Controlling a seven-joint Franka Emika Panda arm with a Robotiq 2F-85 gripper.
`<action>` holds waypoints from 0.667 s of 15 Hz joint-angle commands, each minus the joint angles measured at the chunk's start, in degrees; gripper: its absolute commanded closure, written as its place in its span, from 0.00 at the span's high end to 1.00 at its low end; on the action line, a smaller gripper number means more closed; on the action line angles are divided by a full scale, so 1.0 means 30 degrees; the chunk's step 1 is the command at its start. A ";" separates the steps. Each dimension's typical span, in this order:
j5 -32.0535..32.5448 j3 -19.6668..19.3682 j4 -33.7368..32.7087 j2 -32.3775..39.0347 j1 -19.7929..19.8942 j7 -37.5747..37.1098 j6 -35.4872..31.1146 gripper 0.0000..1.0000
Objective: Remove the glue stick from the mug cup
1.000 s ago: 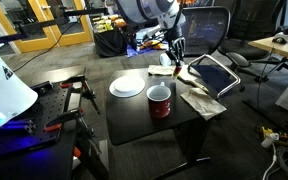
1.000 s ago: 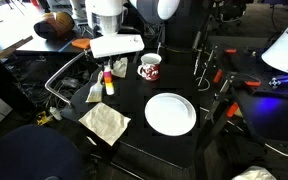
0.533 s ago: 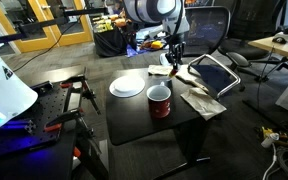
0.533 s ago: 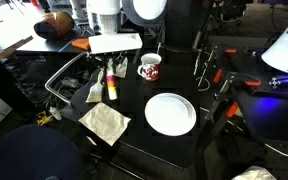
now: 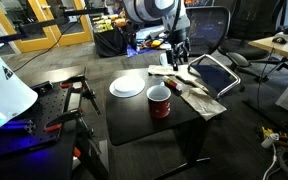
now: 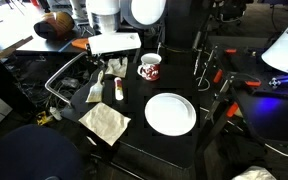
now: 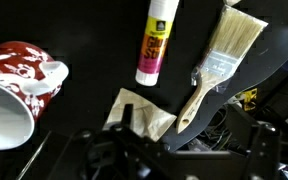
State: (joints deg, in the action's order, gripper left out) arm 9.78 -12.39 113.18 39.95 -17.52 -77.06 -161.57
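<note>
The glue stick [image 7: 155,42] lies flat on the black surface [image 6: 149,95], outside the red mug cup [image 7: 19,90], between it and a paintbrush [image 7: 216,62] (the mug stands upright). The pincer [image 6: 111,72] hangs just above, its 2 fingers apart, holding nothing. A white plate [image 6: 171,113] sits nearby.

Exterior views face the table [image 5: 134,108] from opposite sides; the close wrist view shares the mug cup [image 7: 24,80].
</note>
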 commanded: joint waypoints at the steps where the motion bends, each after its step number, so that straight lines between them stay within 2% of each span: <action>1: 0.0354 -0.2021 0.0481 -0.0236 -0.2231 -0.1173 0.0081 1.00; 6: 0.0668 -0.3172 0.0714 -0.0222 -0.3672 -0.1897 0.0139 1.00; 7: 0.0308 -0.2505 0.0306 0.0005 -0.2961 -0.1199 0.0046 1.00; 10: 0.0386 -0.2701 0.0421 0.0001 -0.3226 -0.1409 0.0049 1.00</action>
State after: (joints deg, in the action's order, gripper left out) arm 10.53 -20.82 114.58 39.98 -27.59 -81.10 -161.55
